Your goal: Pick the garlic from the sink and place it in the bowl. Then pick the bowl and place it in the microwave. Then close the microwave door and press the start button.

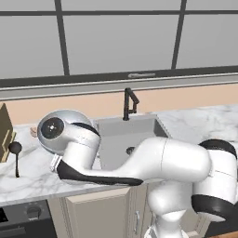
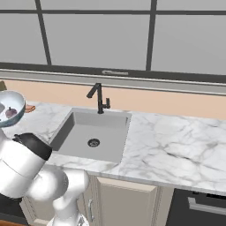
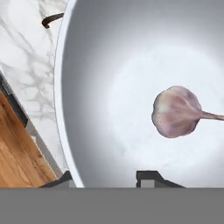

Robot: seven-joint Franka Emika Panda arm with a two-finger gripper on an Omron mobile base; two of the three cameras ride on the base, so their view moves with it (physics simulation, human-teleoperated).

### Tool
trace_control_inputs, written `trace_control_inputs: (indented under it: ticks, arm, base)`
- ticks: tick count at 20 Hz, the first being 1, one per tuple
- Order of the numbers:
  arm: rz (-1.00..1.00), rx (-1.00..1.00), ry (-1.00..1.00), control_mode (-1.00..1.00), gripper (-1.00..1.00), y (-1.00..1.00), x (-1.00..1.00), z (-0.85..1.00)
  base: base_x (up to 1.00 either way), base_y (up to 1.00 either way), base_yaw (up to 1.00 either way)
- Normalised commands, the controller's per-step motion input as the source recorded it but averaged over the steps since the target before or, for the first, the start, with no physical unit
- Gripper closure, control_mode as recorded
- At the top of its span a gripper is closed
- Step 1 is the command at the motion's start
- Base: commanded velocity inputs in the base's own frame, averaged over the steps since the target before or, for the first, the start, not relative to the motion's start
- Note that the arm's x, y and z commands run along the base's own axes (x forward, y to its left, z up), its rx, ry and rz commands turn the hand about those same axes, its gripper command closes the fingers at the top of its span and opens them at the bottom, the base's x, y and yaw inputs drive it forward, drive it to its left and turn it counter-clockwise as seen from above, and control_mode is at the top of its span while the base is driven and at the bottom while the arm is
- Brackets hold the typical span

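The bowl (image 3: 96,87), white inside, takes up most of the hand view, with the pale pink-tinged garlic (image 3: 175,111) lying in it. My gripper (image 3: 103,179) is shut on the bowl's rim, one fingertip (image 3: 148,177) inside and the other outside. In the right base view the bowl (image 2: 9,102) appears at the far left over the counter, holding the garlic (image 2: 11,112). The grey sink (image 2: 77,126) (image 1: 118,128) has nothing in it but its drain (image 2: 93,142). In the left base view my arm's wrist hides the hand. The microwave is out of view.
A black faucet (image 1: 129,103) (image 2: 99,98) stands behind the sink. A wooden knife block (image 1: 4,132) and a black ladle (image 1: 16,155) stand on the left counter. Marble counter (image 2: 176,145) stretches right of the sink. Wood floor (image 3: 17,148) lies below the counter edge.
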Motion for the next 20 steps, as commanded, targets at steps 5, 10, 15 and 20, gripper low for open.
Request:
trace_control_inputs:
  ticks: [5,10,15,20]
  arm:
    - [0.00,0.08,0.22,-1.00,1.00,-0.81,-0.51,1.00]
    - [0.08,-0.01,0.06,-1.00,1.00,-0.88,-0.59,0.99]
    - [0.15,-0.17,0.05,-1.00,1.00,-0.75,-0.46,0.63]
    - [0.17,-0.15,0.04,-1.00,1.00,-0.56,-0.21,0.11]
  base:
    - [0.00,0.00,0.00]
    - [0.00,0.00,0.00]
    - [0.00,0.00,0.00]
    - [0.00,0.00,0.00]
